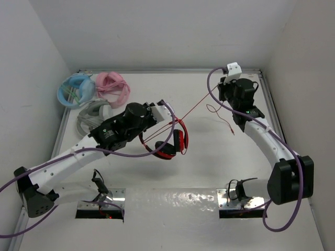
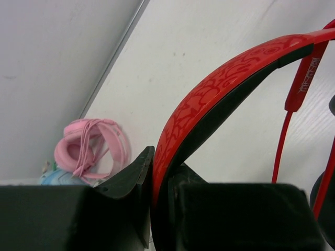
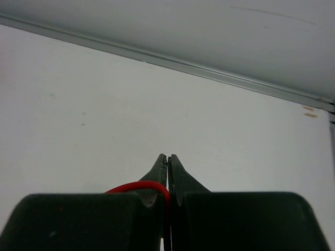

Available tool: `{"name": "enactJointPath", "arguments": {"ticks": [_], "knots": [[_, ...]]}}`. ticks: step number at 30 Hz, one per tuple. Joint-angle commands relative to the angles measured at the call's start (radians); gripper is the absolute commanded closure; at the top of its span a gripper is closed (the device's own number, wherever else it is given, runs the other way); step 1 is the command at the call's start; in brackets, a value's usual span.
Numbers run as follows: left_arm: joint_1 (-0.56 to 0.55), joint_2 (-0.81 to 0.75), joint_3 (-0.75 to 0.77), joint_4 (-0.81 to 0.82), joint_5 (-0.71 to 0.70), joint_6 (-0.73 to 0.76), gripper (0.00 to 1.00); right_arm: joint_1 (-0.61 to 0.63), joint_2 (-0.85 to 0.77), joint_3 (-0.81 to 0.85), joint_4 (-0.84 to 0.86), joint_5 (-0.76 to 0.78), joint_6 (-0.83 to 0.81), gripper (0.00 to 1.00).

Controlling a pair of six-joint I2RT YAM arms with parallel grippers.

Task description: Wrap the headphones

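Now | white table (image 1: pixel 209 172) | plain white walls (image 1: pixel 157 31) | headphones (image 1: pixel 167 150) near centre

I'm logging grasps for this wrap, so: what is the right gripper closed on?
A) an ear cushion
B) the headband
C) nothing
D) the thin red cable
D: in the right wrist view the right gripper is shut with the thin red cable pinched between its fingers; the headband sits in the left gripper.
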Motion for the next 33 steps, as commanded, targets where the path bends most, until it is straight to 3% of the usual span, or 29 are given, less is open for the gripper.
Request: {"name": "enactJointPath", "arguments": {"ticks": [1, 4, 9, 14, 22, 24, 30, 33], "knots": [[0.004, -0.054, 0.129, -0.103, 0.164, -0.079, 1.0, -0.026, 0.054, 0.055, 0.105, -0.065, 0.065, 1.0], [0.004, -0.051, 0.278, -0.142, 0.246, -0.172, 1.0, 0.026, 0.109, 0.03, 0.158, -0.231, 0.111, 1.0], [0.004, -0.008, 0.451, -0.186, 0.298, -0.286, 1.0, 0.214, 0.16, -0.063, 0.245, -0.23, 0.025, 0.95], [0.004, 0.038, 0.613, -0.209, 0.257, -0.375, 1.0, 0.297, 0.244, -0.161, 0.548, -0.25, 0.219, 0.95], [0.006, 0.093, 0.778, -0.251, 0.192, -0.481, 1.0, 0.396, 0.388, -0.235, 0.773, -0.247, 0.351, 0.73], [0.006, 0.098, 0.791, -0.255, 0.183, -0.487, 1.0, 0.405, 0.433, -0.249, 0.84, -0.245, 0.382, 0.71], [0.006, 0.1, 0.806, -0.26, 0.143, -0.504, 1.0, 0.429, 0.496, -0.224, 0.858, -0.216, 0.405, 0.83], [0.006, 0.097, 0.853, -0.274, 0.077, -0.544, 1.0, 0.448, 0.508, -0.224, 0.801, -0.161, 0.401, 0.97]]}}
